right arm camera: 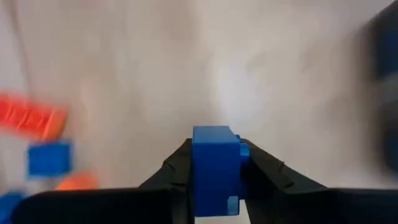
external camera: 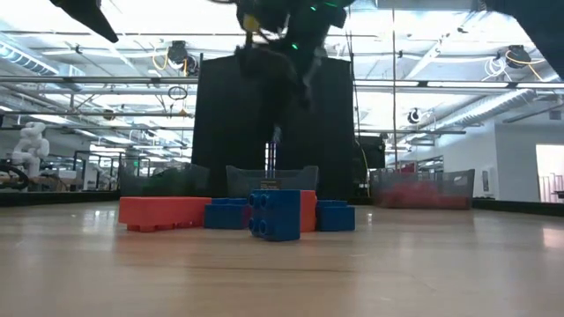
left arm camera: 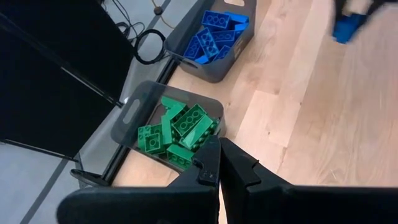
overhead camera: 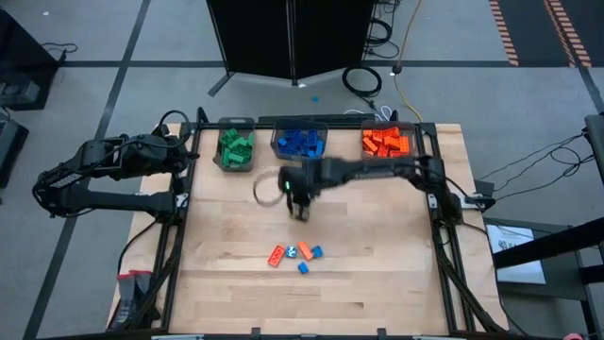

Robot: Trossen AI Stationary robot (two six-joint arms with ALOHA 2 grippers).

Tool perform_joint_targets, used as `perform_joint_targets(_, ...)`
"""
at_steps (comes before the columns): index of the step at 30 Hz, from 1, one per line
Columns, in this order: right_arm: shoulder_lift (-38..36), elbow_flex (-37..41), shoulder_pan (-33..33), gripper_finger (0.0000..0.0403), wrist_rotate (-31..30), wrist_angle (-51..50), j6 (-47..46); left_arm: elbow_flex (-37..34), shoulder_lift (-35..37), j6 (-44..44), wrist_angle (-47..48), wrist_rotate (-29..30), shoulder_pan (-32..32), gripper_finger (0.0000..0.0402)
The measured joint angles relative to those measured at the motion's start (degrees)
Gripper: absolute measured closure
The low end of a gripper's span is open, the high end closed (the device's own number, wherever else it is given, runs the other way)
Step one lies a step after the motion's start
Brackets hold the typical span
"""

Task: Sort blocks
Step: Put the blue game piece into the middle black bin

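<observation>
My right gripper (overhead camera: 300, 212) hangs over the middle of the table, shut on a blue block (right arm camera: 214, 167). That block also shows far off in the left wrist view (left arm camera: 348, 27). A small cluster of loose blocks lies nearer the front edge: two orange-red ones (overhead camera: 276, 254) and blue ones (overhead camera: 314, 252). In the low view they rest flat on the wood (external camera: 275, 214). My left gripper (left arm camera: 219, 163) waits shut at the table's far left, to the left of the bin of green blocks (left arm camera: 180, 130). My right gripper pinches the blue block by two opposite sides (right arm camera: 198, 163) between its two fingers. The fingers slant down from above. The block sticks out past the fingertips and is lifted clear of the table.
Three grey bins stand along the far edge: green blocks (overhead camera: 235, 146) at the left, blue (overhead camera: 300, 142) in the middle, orange-red (overhead camera: 386, 143) at the right. A cable loop (overhead camera: 264, 187) hangs from the right arm. Bare wood spreads on both sides of the loose cluster.
</observation>
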State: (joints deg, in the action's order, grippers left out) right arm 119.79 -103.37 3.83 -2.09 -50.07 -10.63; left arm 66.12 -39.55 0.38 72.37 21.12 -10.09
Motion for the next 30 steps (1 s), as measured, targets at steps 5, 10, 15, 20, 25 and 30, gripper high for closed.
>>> perform_joint_targets(5,-0.1,-9.7,9.7,0.0328,-5.2,1.1,7.8,0.0,0.0,-0.1,0.0,0.0,0.0,0.0402)
perform_joint_targets(10,-0.2,-12.7,20.9,0.0328,-5.4,5.1,5.8,0.0,0.0,-0.1,0.0,0.3,0.0,0.0402)
perform_joint_targets(15,-0.2,-11.2,27.3,0.0328,-2.9,7.0,1.2,0.0,0.0,-0.1,0.1,0.3,0.0,0.0401)
perform_joint_targets(20,0.6,-8.2,27.5,0.0328,1.1,7.2,1.3,0.0,0.0,-0.1,-0.4,0.3,0.0,0.0401)
perform_joint_targets(25,3.3,-6.2,26.5,0.0328,3.8,6.4,2.3,0.0,0.0,-0.1,-1.6,0.9,0.0,0.0402)
perform_joint_targets(30,6.0,-6.2,25.7,0.0328,5.7,6.6,2.3,0.0,0.0,-0.1,-1.6,1.2,0.0,0.0402)
